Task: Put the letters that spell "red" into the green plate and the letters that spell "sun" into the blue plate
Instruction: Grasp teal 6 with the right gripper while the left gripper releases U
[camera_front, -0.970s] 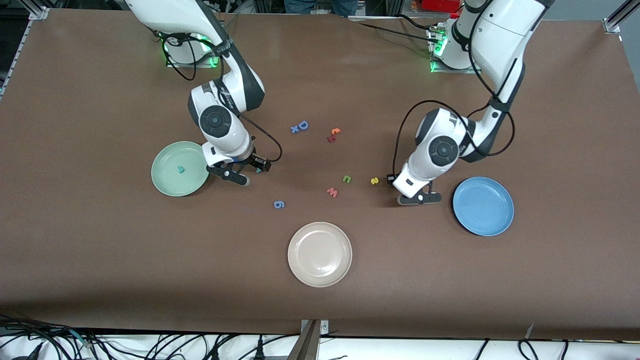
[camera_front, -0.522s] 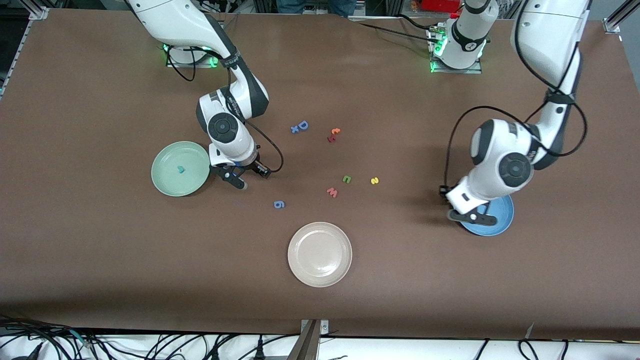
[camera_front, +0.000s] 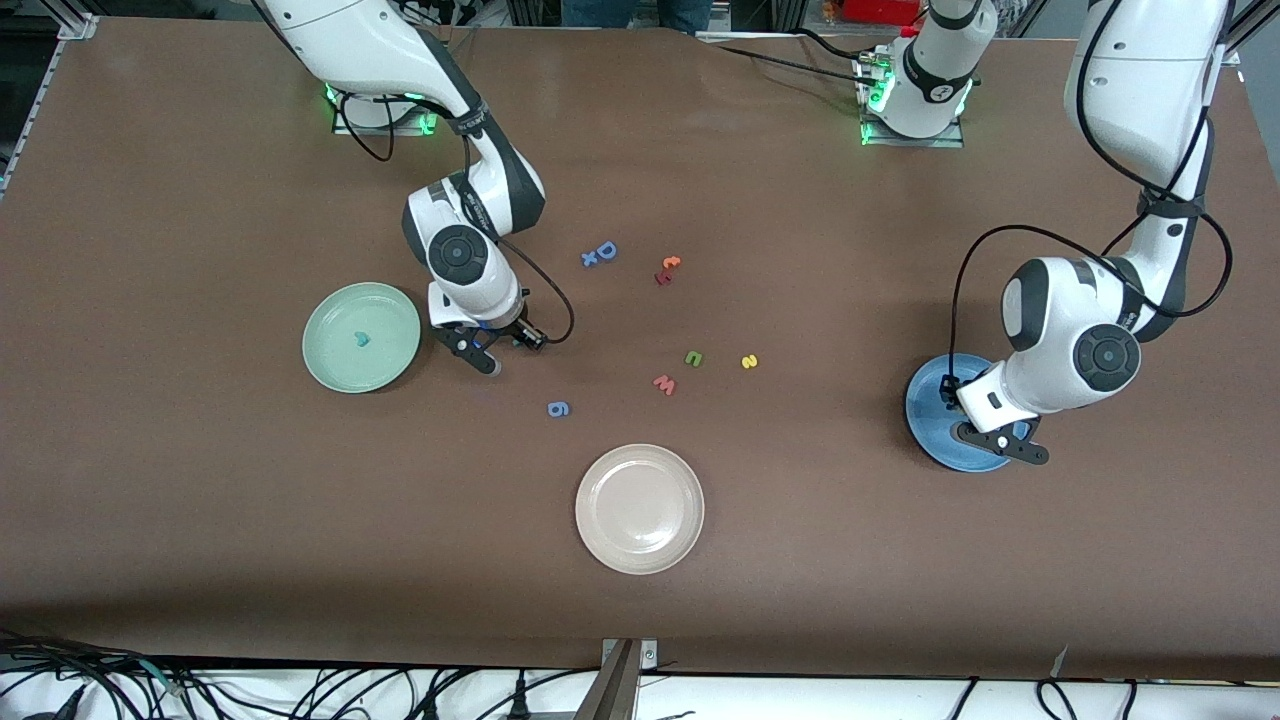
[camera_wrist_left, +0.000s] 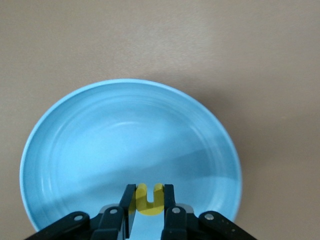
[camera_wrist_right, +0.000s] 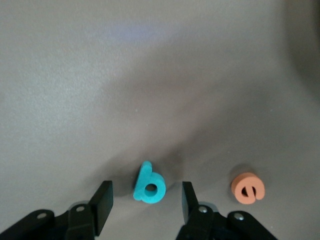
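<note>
The left gripper (camera_wrist_left: 148, 212) hangs over the round bright blue plate (camera_front: 930, 440) at the left arm's end of the brown desk (camera_front: 200, 500), its jaws clenched on a small yellow arch-shaped foam letter (camera_wrist_left: 148, 199), which is above the plate's floor in the left wrist view. The right gripper (camera_wrist_right: 145, 202) is low over the desk just beside the round pale mint-green plate (camera_front: 340, 355), toward the middle of the desk from it; its jaws are released and stand on either side of a small teal foam "d" (camera_wrist_right: 149, 185) lying on the desk, not touching it, with a small orange foam "e" (camera_wrist_right: 247, 188) on the desk just beside that. A smaller teal foam letter (camera_front: 359, 339) lies inside the green plate. In mid-desk a green arch-shaped foam letter (camera_front: 693, 357) and a yellow foam "s" (camera_front: 749, 361) lie near each other, with a pinkish-red foam "w" (camera_front: 664, 384) just nearer the front camera. A round cream-white plate (camera_front: 640, 545) sits nearer still, a blue foam "g" (camera_front: 558, 408) between it and the right gripper
</note>
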